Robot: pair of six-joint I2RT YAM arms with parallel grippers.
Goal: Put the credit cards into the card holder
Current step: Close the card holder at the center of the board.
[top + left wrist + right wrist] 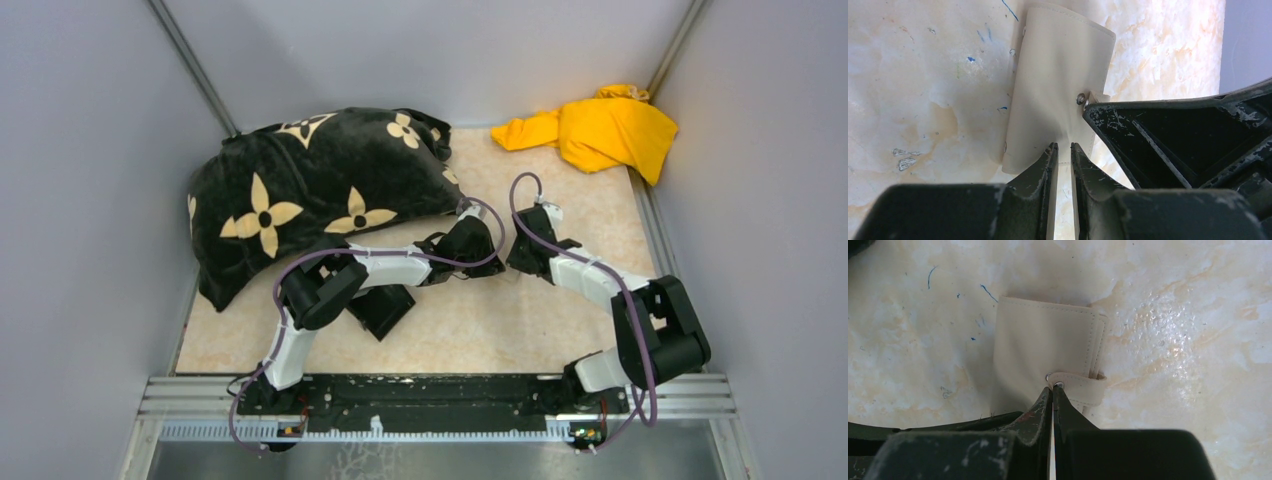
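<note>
Left gripper [1062, 150] fingers stand almost together, with a thin slot between them, pinching the near edge of the card holder [1055, 80]. Right gripper [1052, 392] fingers are pressed together at the clasp tab [1083, 389], tips against the snap stud [1058, 385]; they appear to nip the tab's end.

Card holder location: centre of the table [1193, 340], between the two grippers and folded shut. In the left wrist view one edge seems raised off the surface.

Handling, by judgement: light, thin, soft cream leatherette that bends under a pinch rather than holding its shape. The smooth faces may slip; the stitched edges and the tab give surer purchase. Hold one edge fixed and draw the tab to free the snap. A hard pull could drag the whole holder.

No credit cards show in any view.

Farther back lie a black flower-patterned pillow [300, 185] and a yellow cloth [600, 130].
</note>
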